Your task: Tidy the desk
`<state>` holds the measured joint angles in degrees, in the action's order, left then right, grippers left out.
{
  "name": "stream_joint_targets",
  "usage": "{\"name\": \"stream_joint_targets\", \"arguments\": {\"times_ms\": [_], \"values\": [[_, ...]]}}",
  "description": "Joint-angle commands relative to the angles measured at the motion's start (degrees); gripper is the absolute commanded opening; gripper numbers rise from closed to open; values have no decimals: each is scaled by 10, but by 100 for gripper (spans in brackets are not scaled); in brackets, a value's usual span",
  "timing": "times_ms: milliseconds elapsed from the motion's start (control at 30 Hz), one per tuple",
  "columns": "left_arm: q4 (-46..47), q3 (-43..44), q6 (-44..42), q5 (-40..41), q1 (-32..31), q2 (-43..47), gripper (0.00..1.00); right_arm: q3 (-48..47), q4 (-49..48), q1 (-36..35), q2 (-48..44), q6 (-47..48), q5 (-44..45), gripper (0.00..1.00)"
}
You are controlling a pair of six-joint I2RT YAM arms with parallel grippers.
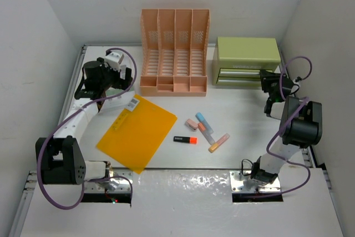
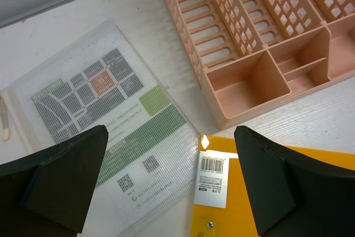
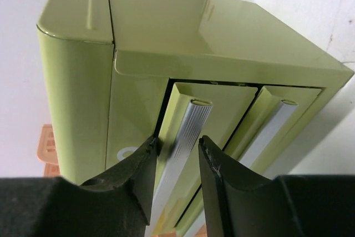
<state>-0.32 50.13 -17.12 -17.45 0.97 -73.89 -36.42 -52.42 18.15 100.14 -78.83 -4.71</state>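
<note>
On the white desk (image 1: 238, 120) lie an orange folder (image 1: 137, 131) and a small cluster of highlighters (image 1: 206, 130). My left gripper (image 1: 123, 77) (image 2: 171, 137) hangs open above the folder's barcode label (image 2: 213, 180) and a clear mesh pouch (image 2: 100, 120) holding a printed map. My right gripper (image 1: 268, 84) (image 3: 177, 140) is at the front of the green drawer box (image 1: 247, 59) (image 3: 166, 43). Its jaws straddle the silver handle (image 3: 188, 129) of the upper drawer, close on both sides; whether they press it does not show.
A peach slotted file rack (image 1: 175, 51) (image 2: 266, 43) stands at the back centre, next to the drawer box. A black and orange marker (image 1: 185, 139) lies beside the folder. White walls close in the left, back and right sides.
</note>
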Motion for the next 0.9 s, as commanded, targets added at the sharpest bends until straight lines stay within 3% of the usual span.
{"name": "stream_joint_targets", "arguments": {"times_ms": [0, 133, 267, 867], "values": [[4, 2, -12, -4, 4, 16, 98, 0, -86, -2, 12, -18, 10, 34], [5, -1, -14, 1, 4, 17, 98, 10, -116, -2, 24, -31, 8, 22], [4, 0, -16, 0, 4, 17, 98, 16, -131, -1, 30, -34, 9, 0], [4, 0, -19, 0, 4, 18, 98, 56, -82, 1, -42, 1, 14, 0]]}}
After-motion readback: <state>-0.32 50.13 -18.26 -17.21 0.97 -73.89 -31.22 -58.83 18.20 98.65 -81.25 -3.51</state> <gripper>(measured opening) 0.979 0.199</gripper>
